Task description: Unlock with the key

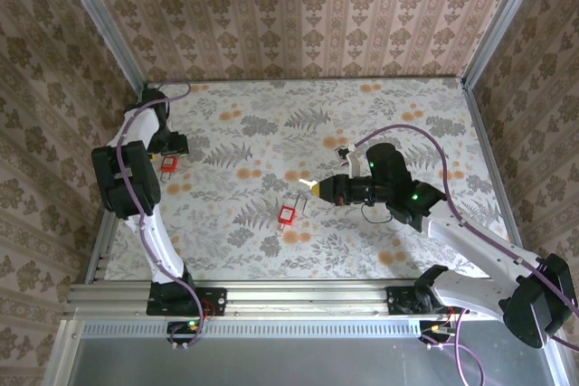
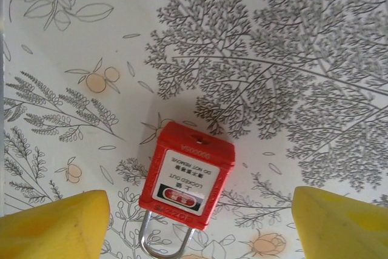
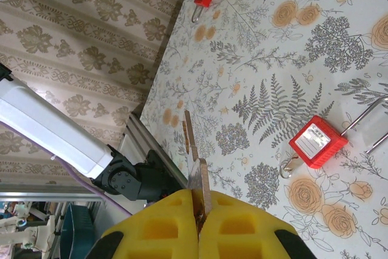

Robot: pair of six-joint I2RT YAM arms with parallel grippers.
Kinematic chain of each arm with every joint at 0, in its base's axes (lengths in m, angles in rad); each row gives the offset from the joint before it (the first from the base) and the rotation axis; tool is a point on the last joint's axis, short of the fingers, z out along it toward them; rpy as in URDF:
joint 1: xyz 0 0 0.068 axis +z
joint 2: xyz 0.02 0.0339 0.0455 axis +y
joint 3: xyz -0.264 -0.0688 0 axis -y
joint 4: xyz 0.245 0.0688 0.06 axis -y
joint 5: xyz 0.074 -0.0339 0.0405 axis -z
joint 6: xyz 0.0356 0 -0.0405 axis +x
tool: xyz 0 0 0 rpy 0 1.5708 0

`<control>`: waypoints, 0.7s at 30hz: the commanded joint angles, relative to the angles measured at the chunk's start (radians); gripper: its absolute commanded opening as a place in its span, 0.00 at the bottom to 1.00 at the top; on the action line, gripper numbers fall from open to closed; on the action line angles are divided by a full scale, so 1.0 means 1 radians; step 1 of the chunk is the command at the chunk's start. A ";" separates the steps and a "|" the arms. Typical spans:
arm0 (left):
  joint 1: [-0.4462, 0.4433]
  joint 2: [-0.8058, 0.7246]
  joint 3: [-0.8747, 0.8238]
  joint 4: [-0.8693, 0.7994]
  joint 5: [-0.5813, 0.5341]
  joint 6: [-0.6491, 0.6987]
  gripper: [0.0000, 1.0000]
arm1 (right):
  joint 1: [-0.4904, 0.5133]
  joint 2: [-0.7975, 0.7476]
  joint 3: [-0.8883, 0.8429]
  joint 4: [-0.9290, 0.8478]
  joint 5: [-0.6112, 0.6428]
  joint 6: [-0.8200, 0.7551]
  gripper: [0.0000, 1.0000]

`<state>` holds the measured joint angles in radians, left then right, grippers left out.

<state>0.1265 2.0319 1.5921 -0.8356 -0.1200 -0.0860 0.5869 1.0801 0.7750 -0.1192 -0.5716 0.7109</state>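
Left gripper (image 2: 197,201) spread — red padlock (image 2: 187,177) lies between its fingers (image 2: 54,225).

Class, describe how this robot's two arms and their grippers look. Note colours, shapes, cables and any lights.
The left arm and right arm both have white links joined by bulky black joint housings. A purple cable runs along each. A small green light glows near the right wrist. The left gripper and right gripper have blocky yellow fingers with moulded recesses.

Padlock shackle (image 2: 143,235) partly beyond left wrist view's lower edge
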 commanded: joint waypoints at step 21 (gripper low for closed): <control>0.038 0.116 -0.012 0.037 0.104 0.024 0.60 | -0.001 -0.013 -0.017 0.024 0.020 0.035 0.00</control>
<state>0.1509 2.1143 1.5726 -0.8143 -0.0383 -0.0742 0.5869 1.0855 0.7731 -0.1135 -0.5705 0.7330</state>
